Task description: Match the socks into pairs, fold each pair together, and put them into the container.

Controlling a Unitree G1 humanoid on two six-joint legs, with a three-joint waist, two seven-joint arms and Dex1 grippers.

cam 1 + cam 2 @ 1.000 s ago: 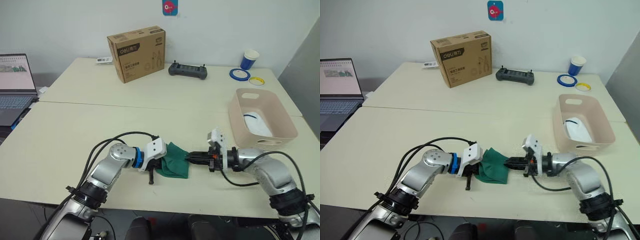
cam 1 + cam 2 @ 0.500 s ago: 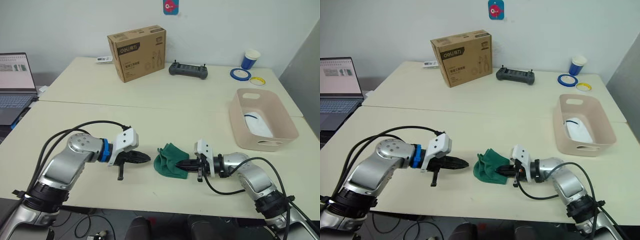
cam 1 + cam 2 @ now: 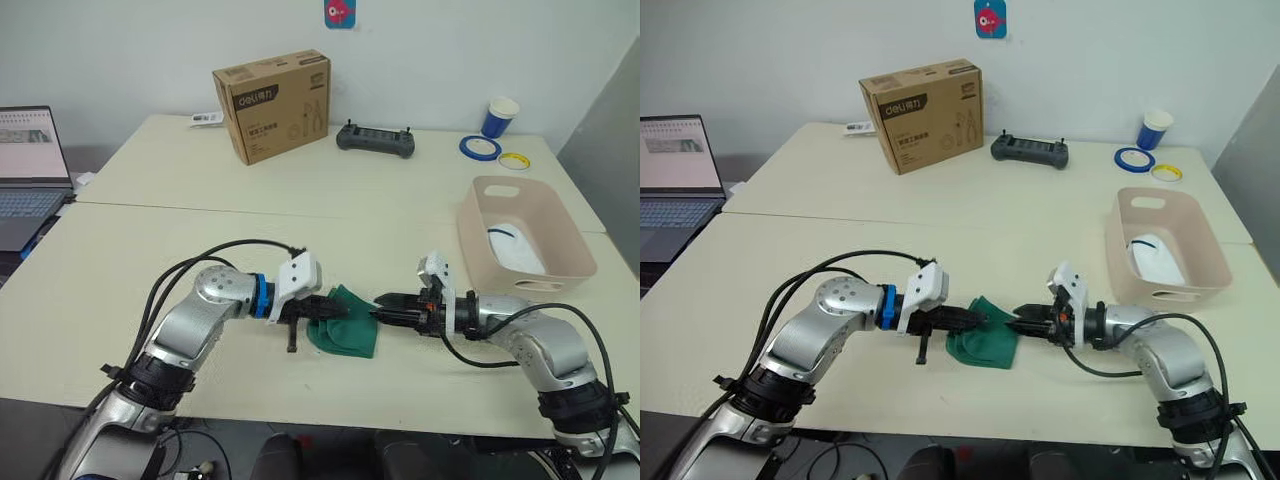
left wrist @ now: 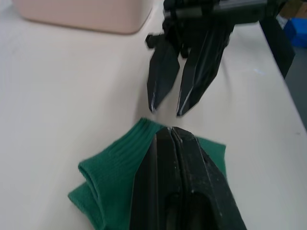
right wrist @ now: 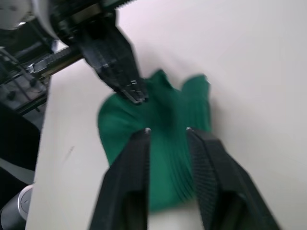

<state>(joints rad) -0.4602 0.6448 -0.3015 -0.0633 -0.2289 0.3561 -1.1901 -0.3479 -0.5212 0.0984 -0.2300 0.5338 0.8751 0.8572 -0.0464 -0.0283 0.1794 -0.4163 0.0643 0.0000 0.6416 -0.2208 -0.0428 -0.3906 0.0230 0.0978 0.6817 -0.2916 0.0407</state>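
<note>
A folded bundle of dark green socks (image 3: 350, 332) lies on the table near the front edge, between my two grippers. My left gripper (image 3: 338, 310) is shut, and its joined fingertips (image 4: 171, 130) are above the green cloth. My right gripper (image 3: 381, 312) faces it from the other side with its fingers open, the tips (image 5: 146, 130) just at the bundle's edge. The pale pink container (image 3: 472, 245) stands to the right, beyond my right arm, and holds a white sock (image 3: 515, 252) with a dark stripe.
A brown cardboard box (image 3: 272, 105) stands at the back left and a black controller (image 3: 375, 140) at the back centre. A blue cup (image 3: 498, 117) and two tape rolls (image 3: 480, 148) sit at the back right. An open laptop (image 3: 30, 165) is at the far left.
My left gripper has risen above the green socks. My right gripper has pulled back a little to the right.
</note>
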